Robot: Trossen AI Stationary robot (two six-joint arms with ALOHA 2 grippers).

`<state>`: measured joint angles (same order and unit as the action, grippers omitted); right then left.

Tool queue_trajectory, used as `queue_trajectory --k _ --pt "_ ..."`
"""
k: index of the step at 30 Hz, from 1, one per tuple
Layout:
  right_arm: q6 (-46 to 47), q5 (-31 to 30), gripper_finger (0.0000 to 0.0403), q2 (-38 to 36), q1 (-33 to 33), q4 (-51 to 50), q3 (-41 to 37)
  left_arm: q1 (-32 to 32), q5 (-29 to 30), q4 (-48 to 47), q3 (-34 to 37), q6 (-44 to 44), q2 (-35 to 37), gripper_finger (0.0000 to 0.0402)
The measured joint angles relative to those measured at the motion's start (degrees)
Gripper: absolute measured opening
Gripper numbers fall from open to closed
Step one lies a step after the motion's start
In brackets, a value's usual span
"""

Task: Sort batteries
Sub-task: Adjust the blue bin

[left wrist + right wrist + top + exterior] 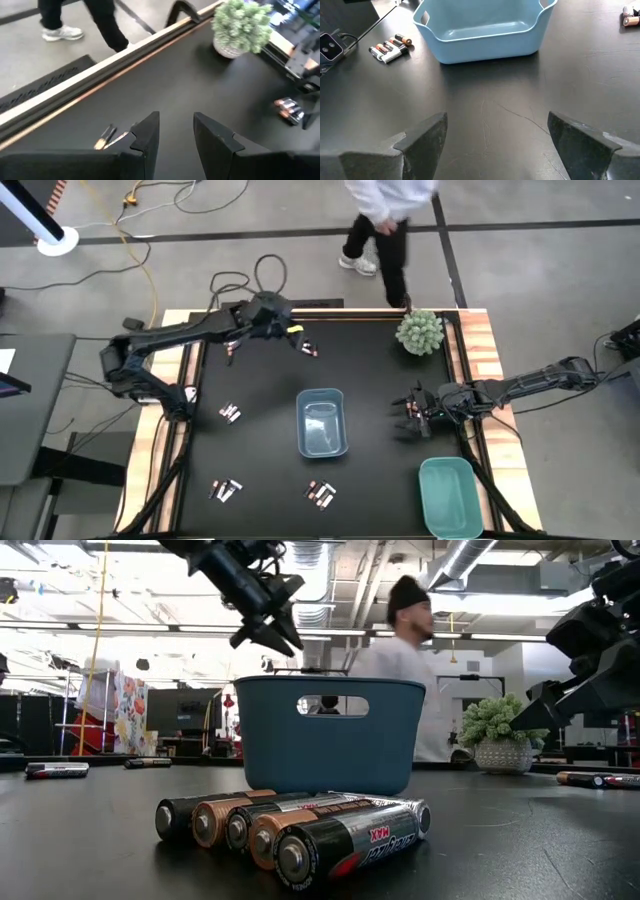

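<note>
My left end effector hangs above the far side of the desk, its fingers apart with only a narrow gap between them and nothing held in it. Just beside it lie two or three batteries, one showing right by a fingertip in my left wrist view. My right end effector waits low over the desk with its fingers spread wide and empty; the blue bin sits straight ahead of it and the teal bin off to one side, nearer the desk's front edge.

More batteries lie in small clusters on the desk: one group between my left arm and the blue bin, and two more and well beyond the bin from where my left end effector hangs. I see no cell in either bin.

I judge these cells small, rigid and smooth, light enough to lift easily but ready to roll or squirt out of a pinch. I would take one across the middle of its body, fingers square to its length, not at the ends. Where they lie touching, a neighbour may get nudged.
</note>
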<state>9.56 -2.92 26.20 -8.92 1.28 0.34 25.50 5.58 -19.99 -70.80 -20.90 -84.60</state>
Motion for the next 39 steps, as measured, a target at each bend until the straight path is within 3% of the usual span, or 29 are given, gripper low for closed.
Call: queue_trajectory --k 17,28,39 --pt "0.0 0.0 0.0363 0.0 0.0 0.0 0.0 0.0 -1.0 -0.6 -2.6 11.9 -3.0 0.0114" --pt "0.0 0.0 0.0363 0.0 0.1 0.0 0.0 -2.4 -1.0 -11.1 -2.6 13.1 -1.2 0.0114" --pt "0.0 0.0 0.0363 0.0 0.1 0.3 0.0 -9.0 3.7 -15.3 -2.1 10.6 3.2 0.0114"
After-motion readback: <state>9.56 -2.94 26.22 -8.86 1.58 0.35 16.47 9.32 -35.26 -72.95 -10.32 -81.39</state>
